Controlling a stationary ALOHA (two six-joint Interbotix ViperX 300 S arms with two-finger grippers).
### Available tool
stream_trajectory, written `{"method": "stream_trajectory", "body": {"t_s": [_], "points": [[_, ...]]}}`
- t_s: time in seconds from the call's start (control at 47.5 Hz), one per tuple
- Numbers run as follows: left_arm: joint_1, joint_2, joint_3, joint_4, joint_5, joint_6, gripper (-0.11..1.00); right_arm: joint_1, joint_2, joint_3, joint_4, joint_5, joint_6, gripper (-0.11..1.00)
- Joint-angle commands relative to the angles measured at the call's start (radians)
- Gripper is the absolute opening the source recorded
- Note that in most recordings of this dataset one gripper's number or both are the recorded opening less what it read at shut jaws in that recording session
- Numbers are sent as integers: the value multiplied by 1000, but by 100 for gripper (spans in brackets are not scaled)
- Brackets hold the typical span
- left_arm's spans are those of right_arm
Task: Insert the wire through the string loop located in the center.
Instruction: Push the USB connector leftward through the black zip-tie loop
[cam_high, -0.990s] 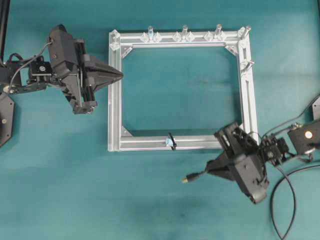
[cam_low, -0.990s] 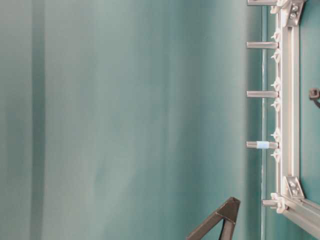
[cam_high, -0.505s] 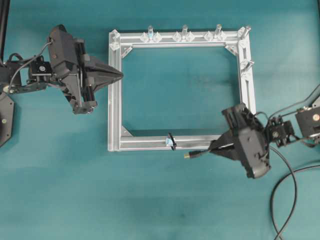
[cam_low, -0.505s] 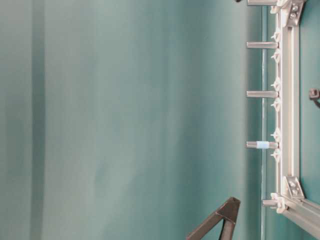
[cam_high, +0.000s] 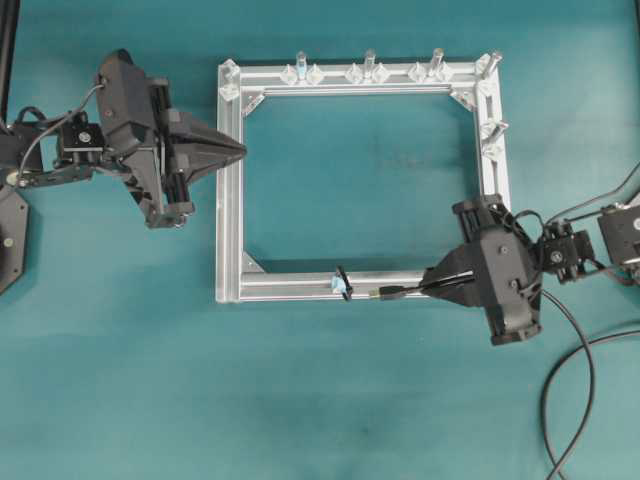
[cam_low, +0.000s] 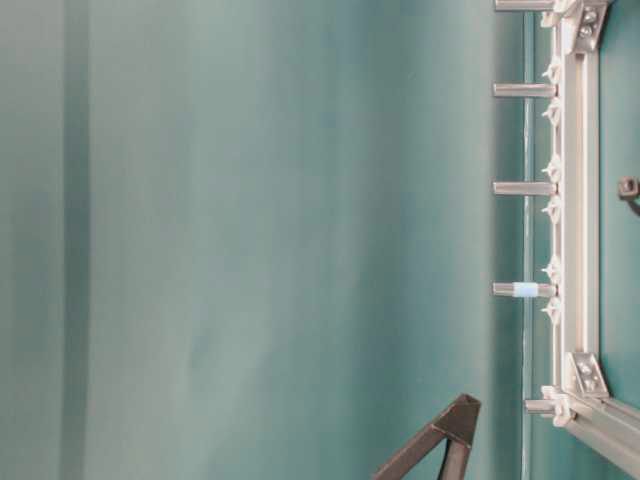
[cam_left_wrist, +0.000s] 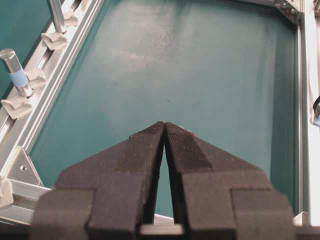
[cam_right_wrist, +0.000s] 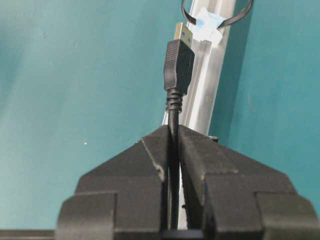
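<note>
The square aluminium frame (cam_high: 365, 180) lies flat on the teal table (cam_high: 330, 400), upright pegs (cam_high: 369, 64) along its far rail. My left pincer (cam_left_wrist: 164, 126) hangs over the left rail, jaws pressed together on nothing. My right pincer (cam_right_wrist: 173, 131) sits off the near rail's right end, clamped on the wire (cam_right_wrist: 173, 117) just behind its black plug (cam_right_wrist: 179, 66). The brass tip (cam_right_wrist: 183, 33) points along the rail at the string loop (cam_high: 344, 281), close beside it but not yet through.

The ring is small and limp, I judge. If my aim drifts sideways, the plug's shoulder could catch the cord and push it flat rather than pass inside. The wire's free length could also bend on contact.
</note>
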Motion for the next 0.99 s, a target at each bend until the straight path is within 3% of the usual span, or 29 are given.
{"method": "stream_trajectory", "body": {"t_s": [0.0, 0.969], "points": [[-6, -15, -8, 2, -6, -6, 10, -8, -12, -6, 3, -5, 6, 7], [-17, -15, -8, 2, -6, -6, 10, -37, 9, -11, 3, -6, 37, 7]]}}
